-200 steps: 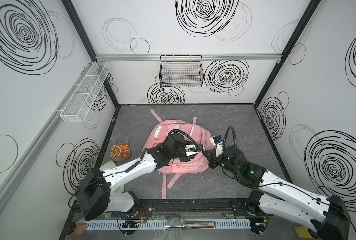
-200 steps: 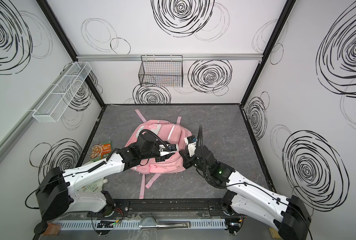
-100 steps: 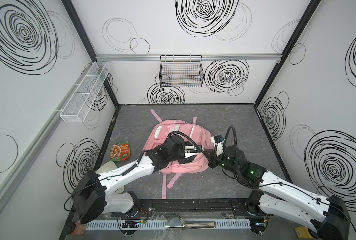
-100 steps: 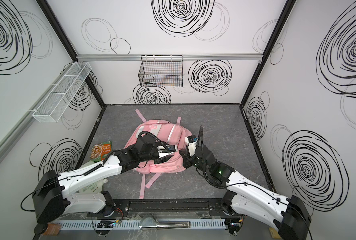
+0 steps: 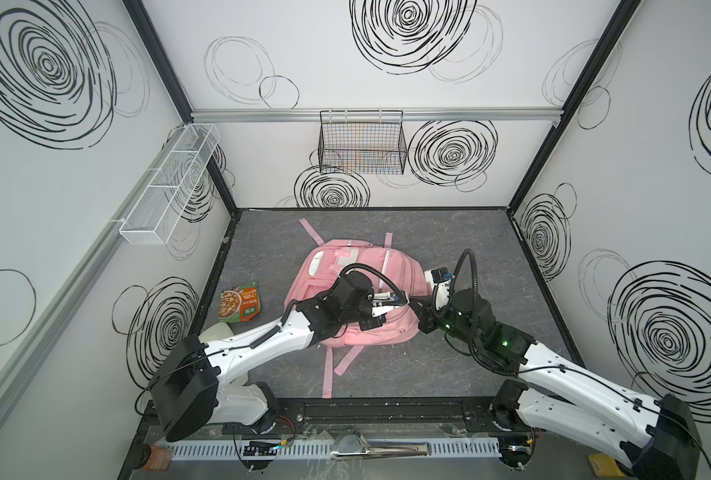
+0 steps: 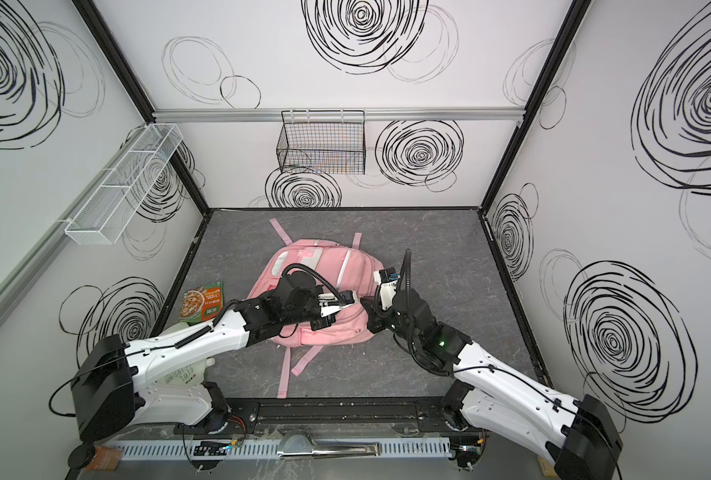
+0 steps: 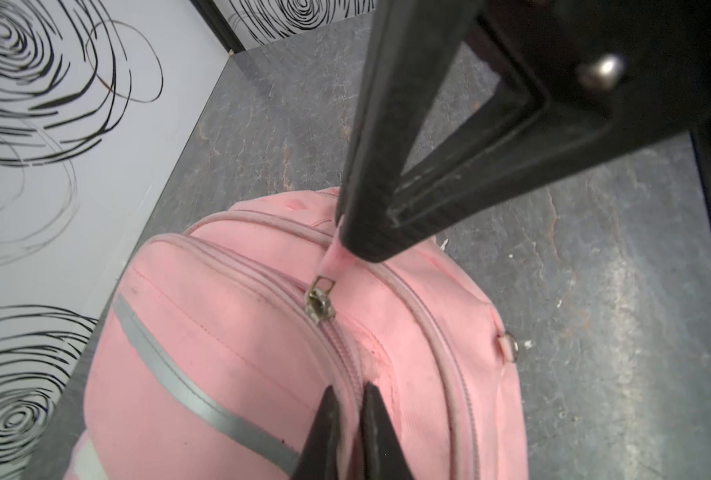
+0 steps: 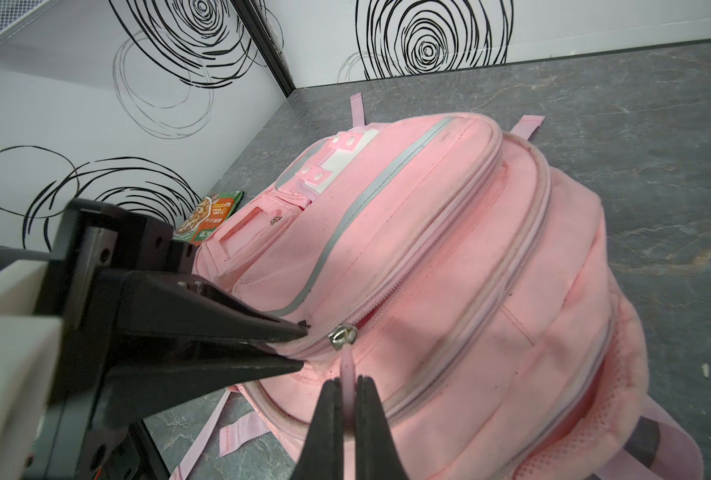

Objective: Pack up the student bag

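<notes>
On the surface (image 5: 449, 232), left end effector (image 8: 302, 347) pinches student bag (image 8: 470, 249) fabric; right end effector (image 8: 347, 380) pinches the zipper pull (image 7: 329, 259).

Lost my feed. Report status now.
Left hand shut on bag seam. Right hand shut on zip pull. Bag lies front up. Snack packet apart from bag, not in the way.

Bright, even light is filling the scene, casting soft shadows on the student bag (image 5: 408, 274) beneath the left gripper (image 5: 401, 300); the right gripper (image 7: 364, 243) is showing slightly blurred.
</notes>
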